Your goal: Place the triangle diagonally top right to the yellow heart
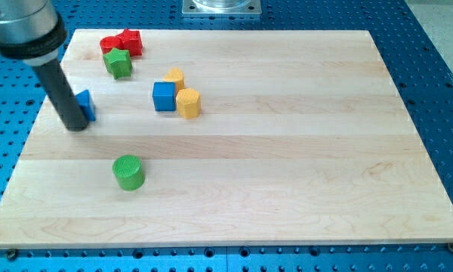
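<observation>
My tip [76, 125] rests on the board at the view's left, touching the left side of a blue triangle block [85, 104] that it partly hides. A yellow heart [174, 77] lies near the top middle-left, well to the right of the triangle. A blue cube [164, 96] sits just below the heart, with a yellow hexagon block [188, 103] against the cube's right side.
A red block [111, 44] and a red star-like block [130, 41] sit at the top left, with a green star [118, 63] just below them. A green cylinder [127, 172] stands lower left. The wooden board [287, 151] lies on a blue perforated table [438, 75].
</observation>
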